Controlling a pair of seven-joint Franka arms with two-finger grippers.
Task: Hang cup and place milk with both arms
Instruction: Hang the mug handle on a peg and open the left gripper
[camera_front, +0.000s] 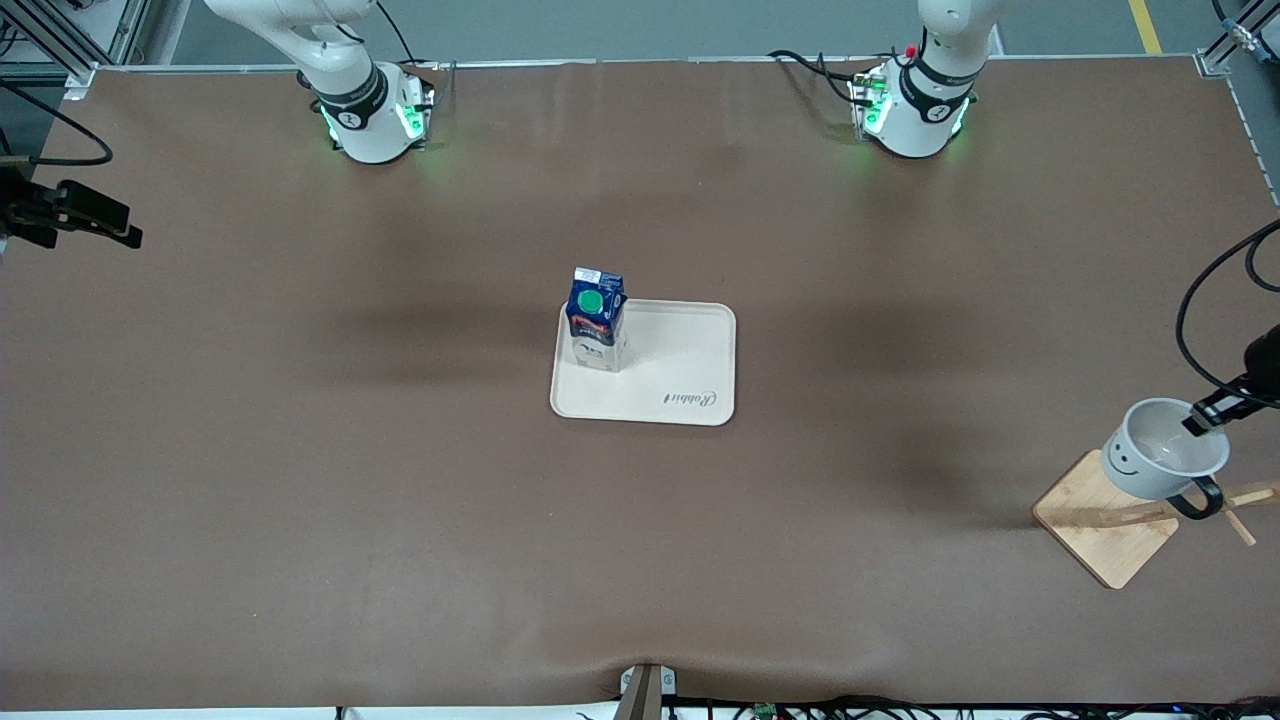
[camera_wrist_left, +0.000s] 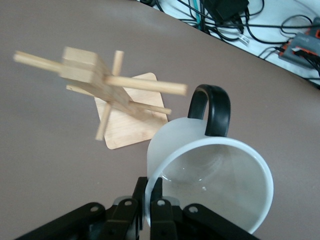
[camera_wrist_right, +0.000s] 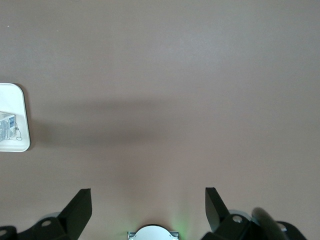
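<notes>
Left gripper (camera_wrist_left: 148, 200) is clamped on the rim of the cup (camera_wrist_left: 210, 180), one finger inside the wall and one outside. It holds the cup tilted in the air over the wooden rack (camera_front: 1110, 515) at the left arm's end of the table. One cup only: white, with a black loop handle (camera_wrist_left: 212, 107) and a smiley face on its side. In the front view the handle hangs right at one of the rack's pegs (camera_front: 1245, 492); whether the peg passes through the loop I cannot tell. From the left wrist view the rack shows one square base (camera_wrist_left: 132, 122), one post and several crossed pegs, beside the cup.

Right gripper (camera_wrist_right: 148, 210) hangs over bare brown table (camera_wrist_right: 165, 75) at the right arm's end, fingers spread wide with nothing between them. This arm is moving slowly.

One milk carton (camera_front: 596, 318), blue with a green cap, stands upright on the one beige tray (camera_front: 690, 360) in the middle of the table, at the tray corner toward the right arm's end and farther from the front camera. Carton and tray sit well apart from both grippers.

Count: two arms, one cup, one carton, one tray, one rack.
</notes>
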